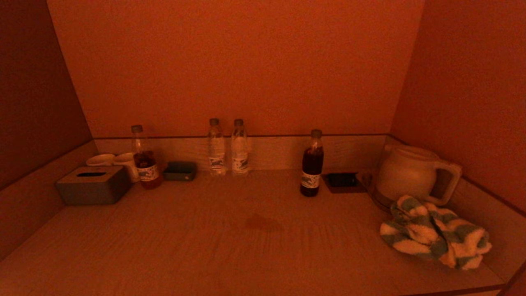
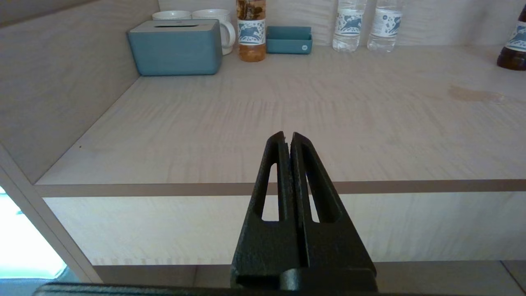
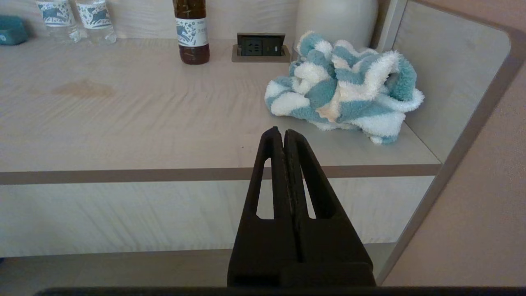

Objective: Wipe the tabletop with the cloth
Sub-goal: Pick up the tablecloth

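Both grippers, left gripper (image 2: 287, 135) and right gripper (image 3: 278, 130), jaws together, off tabletop (image 1: 205, 246) edge (unseen from head); cloth (image 1: 435, 232) bunched beside kettle (image 1: 411, 172).

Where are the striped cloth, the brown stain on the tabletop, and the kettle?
striped cloth (image 3: 341, 84), right wrist view, middle of the crumpled heap
brown stain (image 1: 263, 223), head view, centre of the dark patch on the tabletop
kettle (image 1: 404, 170), head view, middle of its body

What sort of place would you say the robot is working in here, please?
Probably a hotel-room refreshment nook: an electric kettle, two cups beside a tissue box, and bottled water lined up along the back of a recessed wooden counter.
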Available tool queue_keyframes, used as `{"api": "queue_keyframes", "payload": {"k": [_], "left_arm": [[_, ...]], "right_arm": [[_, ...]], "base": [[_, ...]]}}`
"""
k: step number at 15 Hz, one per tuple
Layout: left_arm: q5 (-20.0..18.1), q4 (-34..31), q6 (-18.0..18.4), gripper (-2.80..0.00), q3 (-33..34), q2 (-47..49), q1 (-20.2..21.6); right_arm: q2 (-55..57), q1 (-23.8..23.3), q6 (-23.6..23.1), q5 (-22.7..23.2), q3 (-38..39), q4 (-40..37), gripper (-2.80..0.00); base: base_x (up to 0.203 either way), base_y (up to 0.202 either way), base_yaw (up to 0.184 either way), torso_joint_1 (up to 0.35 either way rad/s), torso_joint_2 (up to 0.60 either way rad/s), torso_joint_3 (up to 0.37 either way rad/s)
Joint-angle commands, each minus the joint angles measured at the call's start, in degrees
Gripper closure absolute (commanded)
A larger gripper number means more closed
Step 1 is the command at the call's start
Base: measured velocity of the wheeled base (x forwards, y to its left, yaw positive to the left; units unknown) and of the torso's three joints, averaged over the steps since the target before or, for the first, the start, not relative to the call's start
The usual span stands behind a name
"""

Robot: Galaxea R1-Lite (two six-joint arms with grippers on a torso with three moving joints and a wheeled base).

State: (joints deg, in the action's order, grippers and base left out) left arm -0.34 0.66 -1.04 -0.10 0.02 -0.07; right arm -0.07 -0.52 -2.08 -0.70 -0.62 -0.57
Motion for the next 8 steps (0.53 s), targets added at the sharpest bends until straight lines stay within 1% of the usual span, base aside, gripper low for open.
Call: {"api": "queue_keyframes", "payload": {"k": [1, 2, 3, 4, 6, 8], "left_arm": [[-0.02, 0.04, -0.02, 0.0, 0.01, -0.02, -0.01], [-0.02, 0.04, -0.02, 0.0, 0.01, -0.02, 0.07], [-0.02, 0.04, -0.02, 0.0, 0.01, -0.02, 0.07], [-0.02, 0.04, -0.02, 0.0, 0.01, -0.02, 0.07], [-0.02, 0.04, -0.02, 0.0, 0.01, -0.02, 0.07], [-0.02, 0.04, -0.02, 0.0, 0.01, -0.02, -0.01]], "right_arm": [[0.07, 0.0, -0.11, 0.0, -0.17, -0.13, 0.0], [0.38, 0.0, -0.16, 0.07, -0.58, -0.86, 0.0], [1.84, 0.0, -0.43, 0.18, -3.17, -2.87, 0.0], [4.24, 0.0, -1.1, 0.28, -7.97, -4.8, 0.0], [12.53, -0.03, -2.98, 0.38, -15.98, -7.18, 0.0], [20.33, -0.08, -4.57, 0.31, -19.39, -8.01, 0.0]], "base": [[0.0, 0.0, 0.0, 0.0, 0.0, 0.0], [0.0, 0.0, 0.0, 0.0, 0.0, 0.0], [0.0, 0.0, 0.0, 0.0, 0.0, 0.0], [0.0, 0.0, 0.0, 0.0, 0.0, 0.0], [0.0, 0.0, 0.0, 0.0, 0.0, 0.0], [0.0, 0.0, 0.0, 0.0, 0.0, 0.0]]}}
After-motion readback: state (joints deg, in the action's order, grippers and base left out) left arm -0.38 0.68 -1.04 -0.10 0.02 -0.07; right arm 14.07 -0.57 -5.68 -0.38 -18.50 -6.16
